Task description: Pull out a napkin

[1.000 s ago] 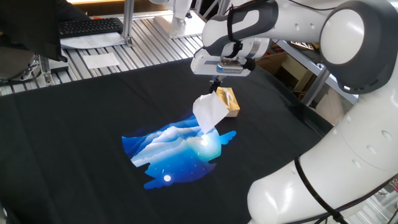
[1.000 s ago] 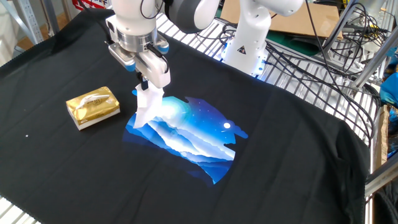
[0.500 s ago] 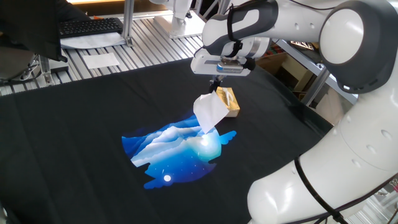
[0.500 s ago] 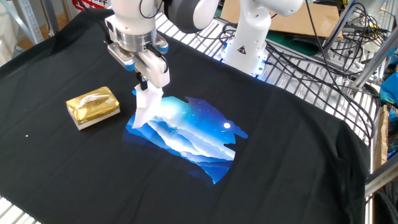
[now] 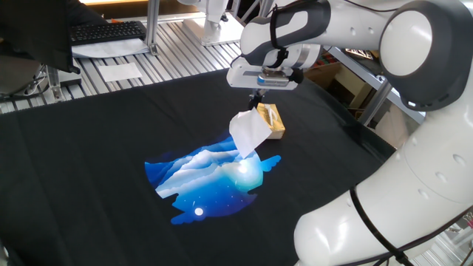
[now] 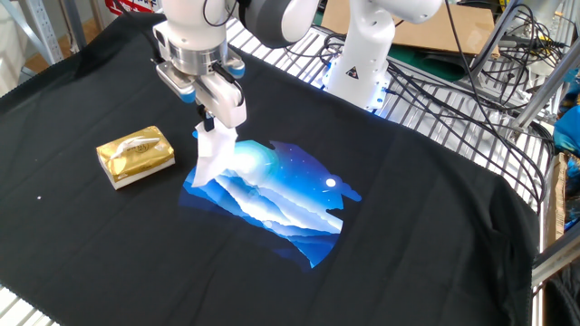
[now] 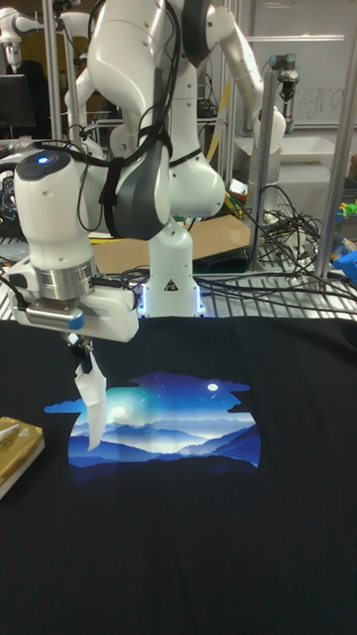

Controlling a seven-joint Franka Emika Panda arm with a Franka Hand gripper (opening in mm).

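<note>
A thin white napkin [image 5: 247, 133] hangs free in the air, pinched at its top corner by my gripper [image 5: 256, 100], which is shut on it. From the other side the napkin [image 6: 214, 150] dangles under the gripper [image 6: 209, 122] over the left end of the blue print. In the tall view the napkin [image 7: 91, 403] hangs below the gripper [image 7: 82, 350]. The yellow-tan box [image 6: 136, 155] it came from lies on the black cloth, left of the napkin and apart from it; the box [image 5: 270, 120] sits just behind the napkin in one fixed view.
A black cloth with a blue mountain print [image 6: 272, 195] covers the table. A second white robot base [image 6: 367, 54] and cables stand at the far edge. A keyboard [image 5: 107, 31] and a flat white sheet [image 5: 120, 72] lie beyond the cloth.
</note>
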